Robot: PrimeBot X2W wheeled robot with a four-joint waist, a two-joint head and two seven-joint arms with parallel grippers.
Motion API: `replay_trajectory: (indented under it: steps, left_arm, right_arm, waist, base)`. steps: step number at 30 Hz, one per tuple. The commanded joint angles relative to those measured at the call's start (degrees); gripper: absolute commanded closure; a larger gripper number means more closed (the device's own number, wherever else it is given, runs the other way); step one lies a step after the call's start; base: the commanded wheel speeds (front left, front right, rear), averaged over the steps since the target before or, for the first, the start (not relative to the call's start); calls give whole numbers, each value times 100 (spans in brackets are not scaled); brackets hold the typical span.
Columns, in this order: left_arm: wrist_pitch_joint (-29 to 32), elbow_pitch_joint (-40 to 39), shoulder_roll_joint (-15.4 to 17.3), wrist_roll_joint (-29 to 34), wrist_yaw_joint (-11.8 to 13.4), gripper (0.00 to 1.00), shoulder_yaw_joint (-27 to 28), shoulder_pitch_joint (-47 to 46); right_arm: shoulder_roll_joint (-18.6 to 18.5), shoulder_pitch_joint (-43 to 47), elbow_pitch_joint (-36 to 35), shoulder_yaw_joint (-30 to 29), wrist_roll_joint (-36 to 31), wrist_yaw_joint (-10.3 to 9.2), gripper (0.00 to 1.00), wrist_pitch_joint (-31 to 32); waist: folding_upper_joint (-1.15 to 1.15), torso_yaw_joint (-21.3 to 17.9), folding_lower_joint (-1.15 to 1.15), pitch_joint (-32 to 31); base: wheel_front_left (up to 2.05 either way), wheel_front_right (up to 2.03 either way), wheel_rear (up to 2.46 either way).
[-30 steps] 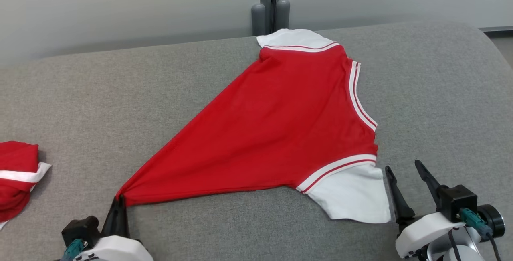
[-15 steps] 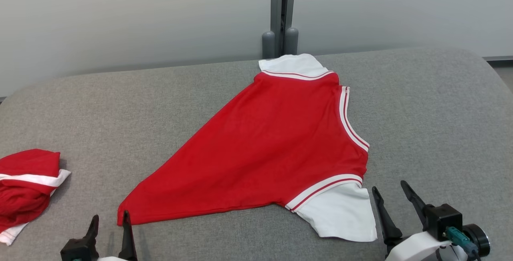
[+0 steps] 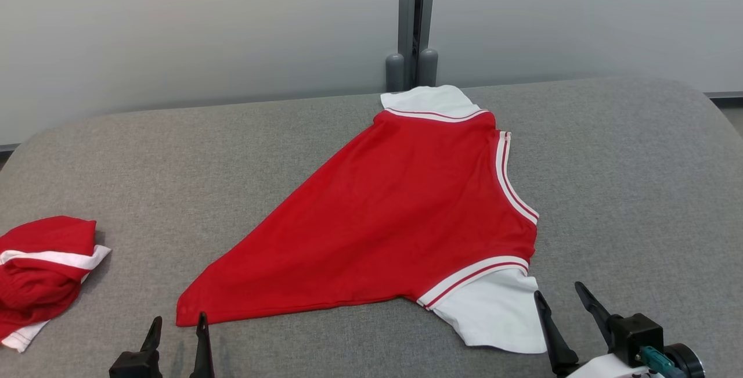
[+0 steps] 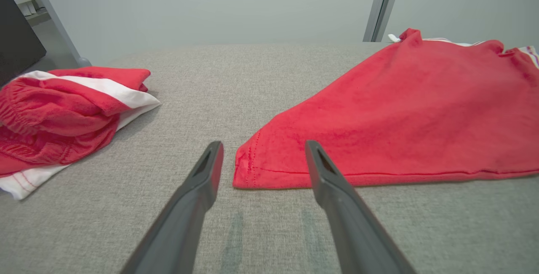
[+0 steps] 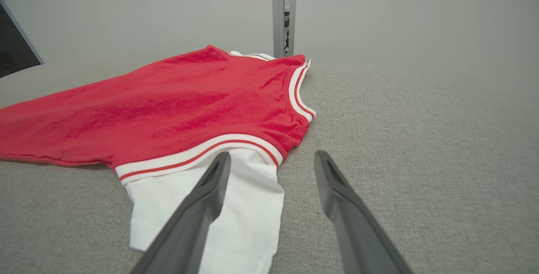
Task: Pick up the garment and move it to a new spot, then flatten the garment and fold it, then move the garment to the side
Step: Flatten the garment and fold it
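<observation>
Shorts (image 3: 43, 267) well left of garment (image 3: 395, 221)

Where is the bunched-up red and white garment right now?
The bunched garment lies at the left edge of the grey surface in the head view, apart from the spread red shirt and further left than the left gripper.

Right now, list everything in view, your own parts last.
shirt: one, red with white sleeves, spread mid-surface
bundle: one, red and white, bunched at the surface's left edge
surface: one, grey fabric, under both garments
post: one, grey, upright behind the surface
wall: one, pale grey, at the back
left gripper: one, dark, open, by the shirt's near left corner
right gripper: one, dark, open, beside the near white sleeve
</observation>
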Motion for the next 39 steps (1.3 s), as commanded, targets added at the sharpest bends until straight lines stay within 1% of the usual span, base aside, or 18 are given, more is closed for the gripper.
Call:
replay_trajectory:
  steps: [1,3,8,13,19,20,21,23,25,26,27,30,36,39]
  left_arm:
    - [-3,-28,26,-2,34,0,-2,34]
    - [-3,-30,25,-23,43,0,-20,42]
    - [-3,38,25,-38,8,0,-94,-138]
    - [-3,117,25,-103,11,0,-154,-181]
    - [-3,148,25,-139,24,0,-154,-220]
    - [-3,150,26,-156,17,0,-152,-231]
    - [-3,154,25,-156,11,0,-155,-244]
    - [-3,156,26,-159,0,0,-159,-272]
    - [-3,158,25,-164,-4,0,-164,-286]
    - [-3,166,25,-180,-1,0,-162,-289]
    - [-3,168,25,-208,5,0,-153,-290]
    - [-3,204,26,-338,-33,0,-112,-295]
    - [-2,344,25,-588,-112,0,-66,-352]
    - [-2,516,24,-754,-198,0,-126,-383]
  right_arm:
    - [-19,67,-12,-9,-38,-2,0,0]
    - [-16,71,21,4,-47,-2,0,0]
    - [-15,57,298,67,-73,-2,0,-1]
    - [-18,204,639,31,-39,-2,0,-1]
    - [-16,144,1077,195,27,-2,0,3]
    - [-15,107,1119,215,44,-2,3,5]
    - [-14,62,1168,236,74,-2,14,8]
    - [-11,-21,1241,306,117,-2,43,7]
    - [-8,-81,1312,404,172,-2,67,8]
    - [-9,-115,1365,446,228,-2,91,8]
    - [-10,-156,1397,467,301,-2,100,9]
    - [-30,-254,1133,262,473,-2,100,0]
    - [-140,-47,436,-418,403,-2,100,0]
    - [-198,-2,258,-557,346,-2,100,0]
  waist:
    - [0,4,0,5]
    - [0,12,0,22]
    - [0,66,0,208]
    - [0,112,0,266]
    - [0,92,0,305]
    - [0,90,0,313]
    - [0,88,0,320]
    - [0,89,0,339]
    - [0,96,0,353]
    - [0,101,0,361]
    - [0,104,0,371]
    - [0,105,0,400]
    - [0,12,0,484]
    - [0,-73,0,530]
  base:
    - [0,0,0]
    - [0,0,0]
    - [0,0,0]
    - [0,0,0]
    - [0,0,0]
    - [0,0,0]
    - [0,0,0]
    - [0,0,0]
    - [0,0,0]
    - [0,0,0]
    - [0,0,0]
    - [0,0,0]
    - [0,0,0]
    - [0,0,0]
